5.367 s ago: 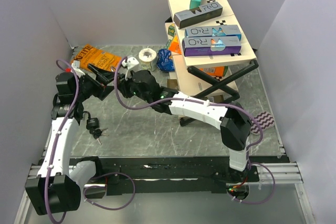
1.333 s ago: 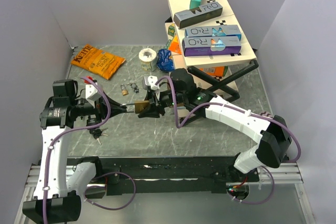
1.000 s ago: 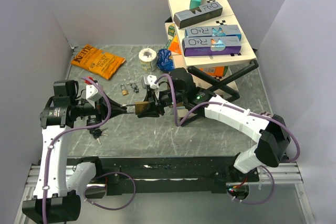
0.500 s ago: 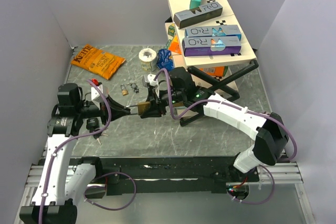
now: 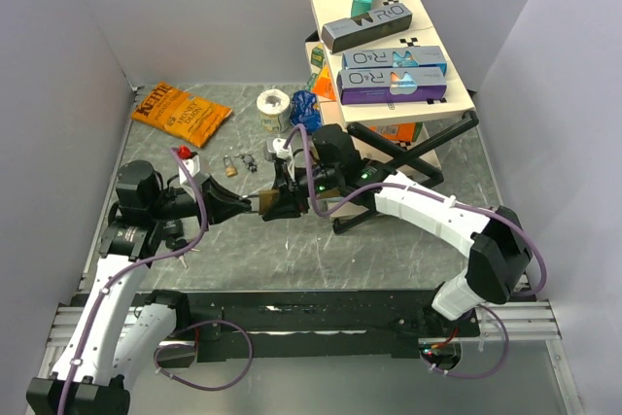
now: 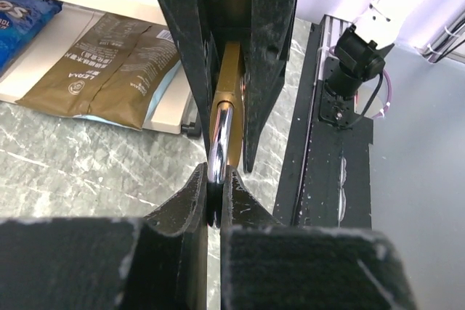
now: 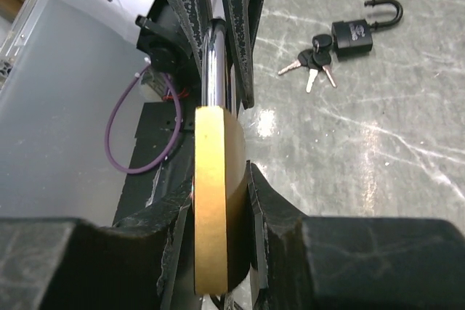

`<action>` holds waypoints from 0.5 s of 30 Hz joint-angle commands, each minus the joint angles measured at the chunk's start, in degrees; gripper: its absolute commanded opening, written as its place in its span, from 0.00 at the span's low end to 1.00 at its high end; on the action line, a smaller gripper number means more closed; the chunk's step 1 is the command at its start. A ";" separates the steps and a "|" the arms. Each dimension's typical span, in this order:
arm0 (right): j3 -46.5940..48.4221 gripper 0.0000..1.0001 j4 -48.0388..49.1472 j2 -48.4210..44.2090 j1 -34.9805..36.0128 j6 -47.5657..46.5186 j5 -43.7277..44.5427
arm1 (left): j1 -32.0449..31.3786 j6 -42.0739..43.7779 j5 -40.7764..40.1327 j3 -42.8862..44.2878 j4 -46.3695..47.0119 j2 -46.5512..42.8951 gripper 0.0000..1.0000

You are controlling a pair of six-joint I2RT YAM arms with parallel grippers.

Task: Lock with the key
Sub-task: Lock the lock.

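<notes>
A brass padlock point(image 5: 264, 202) hangs above the table's middle, held between both arms. My right gripper point(image 7: 221, 179) is shut on its brass body point(image 7: 214, 201). My left gripper point(image 6: 215, 176) is shut on the silver shackle point(image 6: 220, 136), and its fingers point(image 7: 238, 27) show beyond the lock in the right wrist view. No key shows in the brass padlock from these views. A bunch of black-headed keys point(image 7: 312, 59) lies on the table beside a black padlock point(image 7: 354, 35) whose shackle is open.
A small brass padlock point(image 5: 230, 166) with keys point(image 5: 251, 159) lies behind the grippers. Further back are a chips bag point(image 5: 182, 112), a tape roll point(image 5: 273, 106) and a blue bag point(image 5: 306, 110). A black-legged stand point(image 5: 408, 155) stacked with boxes point(image 5: 389, 55) fills the right.
My left arm has swung right and closer to the padlock, now shut on the shackle. The right gripper and the brass body have moved too.
</notes>
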 commanded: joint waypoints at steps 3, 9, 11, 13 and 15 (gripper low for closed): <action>7.06 0.00 23.52 2.56 8.13 2.59 -4.50 | -9.82 -2.76 2.71 -1.09 11.83 3.38 0.01; 3.56 0.00 17.39 -1.38 6.29 -1.53 -3.36 | -8.17 7.07 1.74 2.78 -2.98 2.68 0.01; 1.10 0.00 14.75 -2.88 5.50 -3.81 -2.83 | -4.93 10.24 2.70 3.92 -6.52 1.98 0.01; -0.92 0.02 9.83 -5.26 4.62 -7.05 -1.08 | -2.11 12.87 4.80 4.71 -10.74 1.88 0.01; -1.98 0.23 5.45 -7.27 3.92 -9.87 -0.02 | 1.50 18.91 6.04 6.64 -17.82 2.50 0.01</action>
